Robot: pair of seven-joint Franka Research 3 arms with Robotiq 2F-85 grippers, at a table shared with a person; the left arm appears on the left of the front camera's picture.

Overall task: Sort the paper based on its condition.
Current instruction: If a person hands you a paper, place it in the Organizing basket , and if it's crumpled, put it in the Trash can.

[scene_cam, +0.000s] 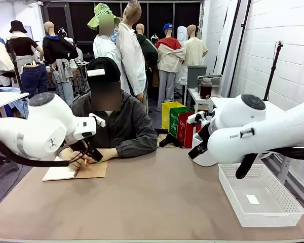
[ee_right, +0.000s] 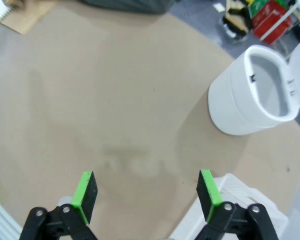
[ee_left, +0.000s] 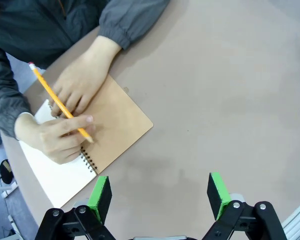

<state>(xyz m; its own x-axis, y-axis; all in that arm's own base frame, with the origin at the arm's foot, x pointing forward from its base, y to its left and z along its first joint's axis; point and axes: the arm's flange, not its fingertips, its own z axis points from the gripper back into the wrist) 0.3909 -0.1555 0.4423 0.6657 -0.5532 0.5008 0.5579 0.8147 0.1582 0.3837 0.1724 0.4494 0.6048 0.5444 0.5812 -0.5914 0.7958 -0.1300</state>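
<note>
Jaws apart on left tool (ee_left: 158, 189), right tool (ee_right: 146, 187) (hand (ee_left: 55, 137) writing in notebook (ee_left: 119, 122))

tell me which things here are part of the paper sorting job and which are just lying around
Likely part of the job:
- white mesh basket
- white lidded bin
- spiral notebook, possibly where the sheets come from

Just lying about:
- small white sticker inside the basket
- coloured bins on the floor behind the table

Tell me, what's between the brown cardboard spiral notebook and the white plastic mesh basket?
Nothing. In the front view, the brown tabletop between the brown cardboard spiral notebook and the white plastic mesh basket is bare.
</note>
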